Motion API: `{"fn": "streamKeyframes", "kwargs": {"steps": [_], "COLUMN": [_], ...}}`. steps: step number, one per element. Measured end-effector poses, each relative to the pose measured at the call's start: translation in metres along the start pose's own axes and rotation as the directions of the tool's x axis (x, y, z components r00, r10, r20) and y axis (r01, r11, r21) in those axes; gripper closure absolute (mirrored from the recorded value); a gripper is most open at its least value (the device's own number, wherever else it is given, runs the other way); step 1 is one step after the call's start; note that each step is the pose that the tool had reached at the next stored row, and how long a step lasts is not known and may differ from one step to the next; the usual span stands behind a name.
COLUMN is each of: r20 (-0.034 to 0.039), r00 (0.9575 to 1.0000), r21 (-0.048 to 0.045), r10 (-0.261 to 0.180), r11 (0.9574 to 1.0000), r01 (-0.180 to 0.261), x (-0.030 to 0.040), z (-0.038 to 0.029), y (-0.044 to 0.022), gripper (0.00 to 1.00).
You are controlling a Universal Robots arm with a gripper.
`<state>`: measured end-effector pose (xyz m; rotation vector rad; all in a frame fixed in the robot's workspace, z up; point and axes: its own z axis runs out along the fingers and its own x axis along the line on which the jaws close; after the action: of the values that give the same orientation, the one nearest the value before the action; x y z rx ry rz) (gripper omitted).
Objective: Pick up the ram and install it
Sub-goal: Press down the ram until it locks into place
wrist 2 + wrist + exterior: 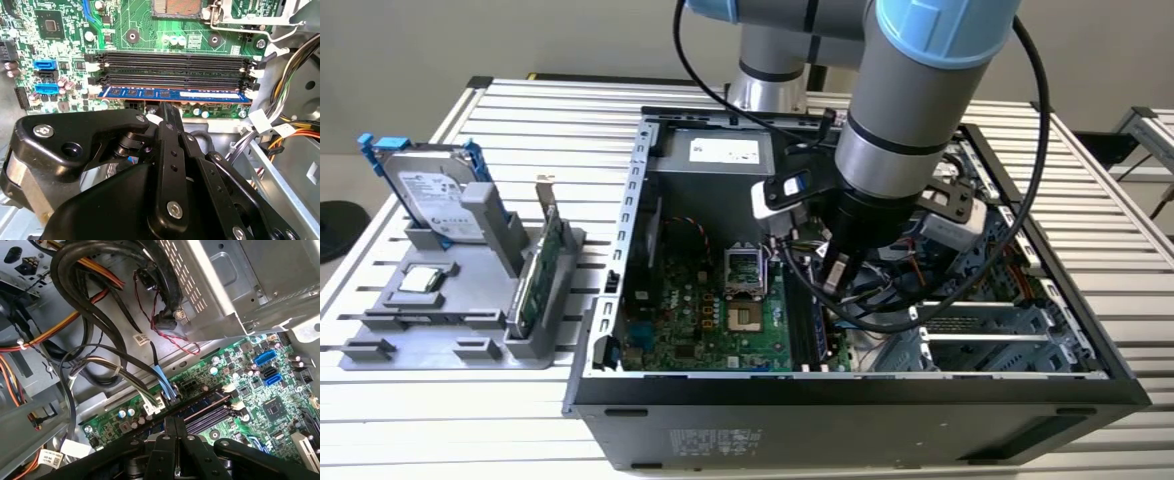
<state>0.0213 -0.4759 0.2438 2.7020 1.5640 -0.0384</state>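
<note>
The ram [175,94] is a long dark-blue stick standing on edge in the outermost of the motherboard's black slots [175,67]. In the exterior view the ram [818,335] shows as a thin blue strip inside the open computer case [854,395]. My gripper [168,109] hangs straight down over it, fingers [171,150] pressed together with nothing between them. Its tip sits at the ram's upper edge, near the stick's middle. The first wrist view shows the gripper [175,424] right above the ram [202,407]. Whether the tip touches the stick I cannot tell.
Bundles of black and orange cables [85,315] lie beside the slots, close to the arm. A metal drive cage [1001,330] fills the case on the exterior view's right. A grey holder [440,320] outside the case carries a hard drive [434,190] and a green card [540,270].
</note>
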Motion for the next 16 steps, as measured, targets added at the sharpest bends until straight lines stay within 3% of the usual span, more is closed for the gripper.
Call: {"fn": "streamKeyframes", "kwargs": {"steps": [16], "r20": [-0.0043], "r00": [0.9973], "r21": [-0.0001], "r10": [-0.074], "r11": [0.9973], "r01": [0.074], "x": [0.0000], "z": [0.0007], "y": [0.0000], "gripper": [1.00]}}
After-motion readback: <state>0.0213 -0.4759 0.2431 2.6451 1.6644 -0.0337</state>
